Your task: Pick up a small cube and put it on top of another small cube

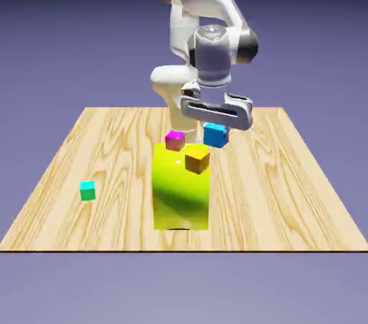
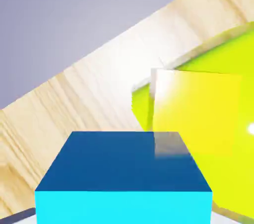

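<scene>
Fingers of your gripper (image 1: pixel 215 128) are pinching the small cube (image 1: pixel 215 134), pressed in against its sides and carrying it clear of the table (image 1: pixel 108 157). In the exterior view you are seeing the sky-blue cube hanging under the hand, above the wood, just beyond the tall yellow block (image 1: pixel 181 190) and toward the exterior view's right of it.

In the hand view the small cube (image 2: pixel 124 178) is filling the lower middle of the picture and hiding the fingertips. Its top face is showing dark blue, and the face turned toward the camera is glowing bright cyan. Its edges are looking sharp and its faces plain, with a pale reflection lying on the far right corner of the top. Behind it the yellow block (image 2: pixel 198 118) is showing large and glossy, with the table (image 2: pixel 89 94) running slantwise across the picture.

You are also seeing a magenta cube (image 1: pixel 175 140) and an orange cube (image 1: pixel 197 160) near the top of the yellow block, though whether they are resting on it cannot be told. A teal cube (image 1: pixel 88 190) is sitting well apart on the wood, toward the exterior view's left.
</scene>
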Controlling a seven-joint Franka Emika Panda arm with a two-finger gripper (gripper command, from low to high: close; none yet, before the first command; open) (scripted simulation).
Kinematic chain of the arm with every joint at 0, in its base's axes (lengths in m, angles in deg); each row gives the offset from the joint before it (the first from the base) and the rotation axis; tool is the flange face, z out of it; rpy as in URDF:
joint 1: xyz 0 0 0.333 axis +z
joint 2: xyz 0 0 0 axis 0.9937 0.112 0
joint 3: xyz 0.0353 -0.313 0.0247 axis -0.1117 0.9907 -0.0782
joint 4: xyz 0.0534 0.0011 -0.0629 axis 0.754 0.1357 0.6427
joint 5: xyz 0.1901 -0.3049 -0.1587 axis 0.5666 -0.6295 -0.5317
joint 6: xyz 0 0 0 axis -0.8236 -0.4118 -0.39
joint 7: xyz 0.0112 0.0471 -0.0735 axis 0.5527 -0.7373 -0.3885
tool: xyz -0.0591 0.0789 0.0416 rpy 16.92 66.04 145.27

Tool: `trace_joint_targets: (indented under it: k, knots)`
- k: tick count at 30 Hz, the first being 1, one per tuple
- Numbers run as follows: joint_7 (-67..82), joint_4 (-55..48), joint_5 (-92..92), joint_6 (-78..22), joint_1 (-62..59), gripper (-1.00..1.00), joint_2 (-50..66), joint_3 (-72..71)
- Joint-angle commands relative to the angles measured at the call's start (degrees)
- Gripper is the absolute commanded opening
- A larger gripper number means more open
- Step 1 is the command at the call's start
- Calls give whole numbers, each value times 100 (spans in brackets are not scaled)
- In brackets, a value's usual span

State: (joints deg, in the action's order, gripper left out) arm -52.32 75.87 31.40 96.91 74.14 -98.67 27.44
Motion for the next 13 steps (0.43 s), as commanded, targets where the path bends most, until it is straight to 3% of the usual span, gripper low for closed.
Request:
trace_joint_targets:
  k: [1,5,10,11,13]
  knots:
    - [-141,-202,0,-219,-208,-100,-10,-33]
    - [-119,-156,250,-355,-756,-100,105,-345]
    - [-83,662,313,685,-686,-100,323,-455]
    - [-83,662,313,685,-686,100,323,-455]
    - [-92,466,298,436,-703,100,271,-429]
